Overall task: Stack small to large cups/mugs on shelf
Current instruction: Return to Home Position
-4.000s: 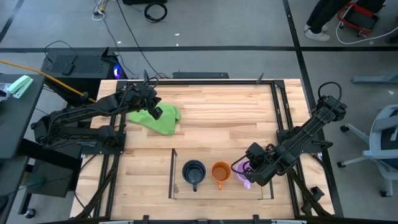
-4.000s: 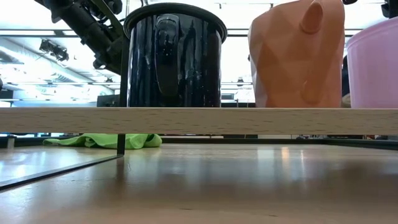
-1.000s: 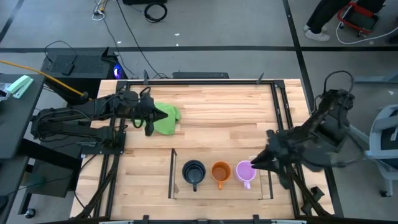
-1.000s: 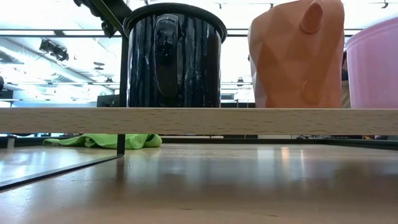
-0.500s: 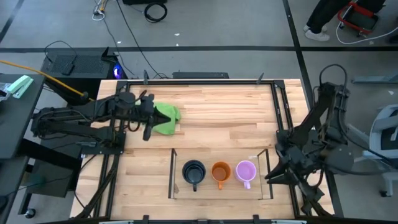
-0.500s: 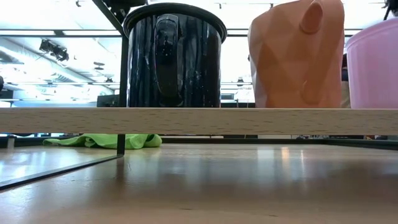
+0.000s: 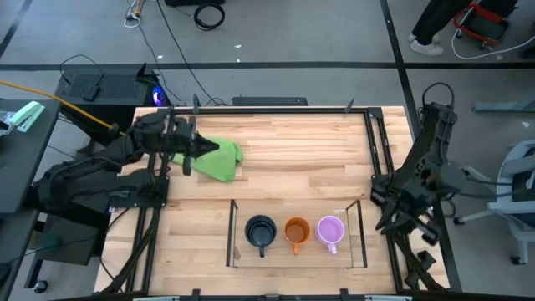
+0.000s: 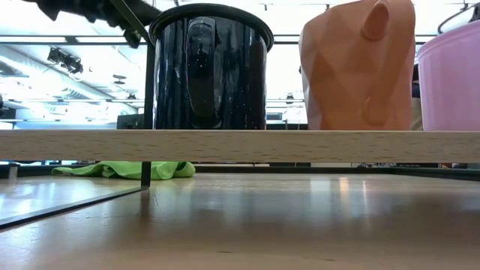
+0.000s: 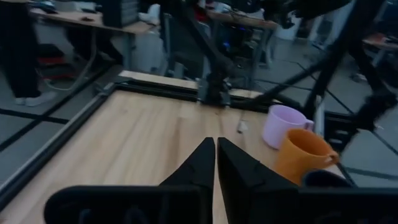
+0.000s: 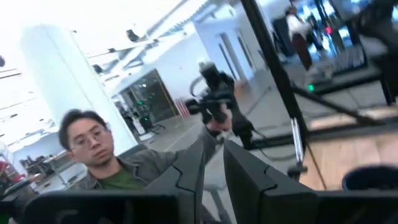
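- the shelf (image 7: pixel 232 238) stands at the near edge of the desk (image 7: pixel 284 180), with clear side panels and a light wooden floor.
- three mugs stand upright in a row on the shelf floor: the black mug (image 7: pixel 261 232) at the left end, the orange mug (image 7: pixel 295 231) in the middle, the light purple mug (image 7: pixel 330 230) at the right end.
- seen from above, each mug is just beside the next; i cannot tell whether they touch. all three handles point toward the desk's near edge.
- in the low view the black mug's handle faces the camera, and the mugs sit side by side on the wooden board, none inside another.
- the left gripper (image 9: pixel 216 142) is closed on nothing, its two dark tips pressed together. it is held above the far left part of the desk, at the left edge of the green cloth (image 7: pixel 219 159) and well apart from the shelf.
- the right gripper (image 10: pixel 214 144) holds nothing and shows a narrow gap between its tips. its arm is folded up past the desk's right edge, clear of the shelf.
- the right wrist view looks into the room, where a person (image 10: pixel 118 177) in a dark jacket is in view.
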You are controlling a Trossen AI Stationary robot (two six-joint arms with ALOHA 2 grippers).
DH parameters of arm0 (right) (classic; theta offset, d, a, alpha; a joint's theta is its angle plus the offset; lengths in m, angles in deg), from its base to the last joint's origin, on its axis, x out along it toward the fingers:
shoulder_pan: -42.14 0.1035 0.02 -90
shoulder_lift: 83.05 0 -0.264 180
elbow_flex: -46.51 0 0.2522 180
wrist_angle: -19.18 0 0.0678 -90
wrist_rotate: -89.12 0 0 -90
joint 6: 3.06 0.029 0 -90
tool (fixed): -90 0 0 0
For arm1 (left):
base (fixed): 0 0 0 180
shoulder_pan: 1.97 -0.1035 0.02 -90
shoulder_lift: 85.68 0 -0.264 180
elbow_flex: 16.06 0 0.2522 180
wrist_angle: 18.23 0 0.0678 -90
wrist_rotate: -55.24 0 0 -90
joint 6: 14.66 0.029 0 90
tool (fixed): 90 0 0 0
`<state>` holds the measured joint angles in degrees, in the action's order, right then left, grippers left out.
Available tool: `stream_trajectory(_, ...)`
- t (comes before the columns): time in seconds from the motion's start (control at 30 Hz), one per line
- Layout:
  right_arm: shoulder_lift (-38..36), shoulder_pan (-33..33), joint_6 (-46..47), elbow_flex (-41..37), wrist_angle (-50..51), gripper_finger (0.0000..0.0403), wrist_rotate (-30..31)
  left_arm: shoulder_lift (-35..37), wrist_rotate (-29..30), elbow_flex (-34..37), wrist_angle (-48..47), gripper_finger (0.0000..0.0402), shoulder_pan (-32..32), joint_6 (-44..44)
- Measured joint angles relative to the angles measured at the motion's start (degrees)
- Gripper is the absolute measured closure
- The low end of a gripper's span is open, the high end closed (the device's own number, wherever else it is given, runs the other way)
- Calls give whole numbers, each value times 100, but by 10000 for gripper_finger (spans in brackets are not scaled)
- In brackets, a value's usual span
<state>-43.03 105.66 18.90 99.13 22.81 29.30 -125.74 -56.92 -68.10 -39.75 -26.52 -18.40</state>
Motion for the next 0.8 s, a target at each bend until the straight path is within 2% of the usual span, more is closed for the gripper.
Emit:
stream_trajectory(0.13,-553,-2,-550,-178,-30,335,-21,374,-275,291,17,372,-489,-8)
stream_trajectory(0.27,-1078,-2,-916,-422,-90,335,-122,678,-1060,615,152,366,-883,-19)
stream_trajectory(0.4,-1472,-8,-1333,-986,-781,335,-497,978,-1546,1109,752,368,-1090,-310)
stream_trajectory(0.6,-1907,-279,-1459,-1697,-1276,335,-1054,1174,-1665,1383,1187,378,-1309,-506)
stream_trajectory(0.8,-2406,-1003,-1611,-2141,-1339,335,-1527,1157,-1721,1385,1243,373,-1427,-478)
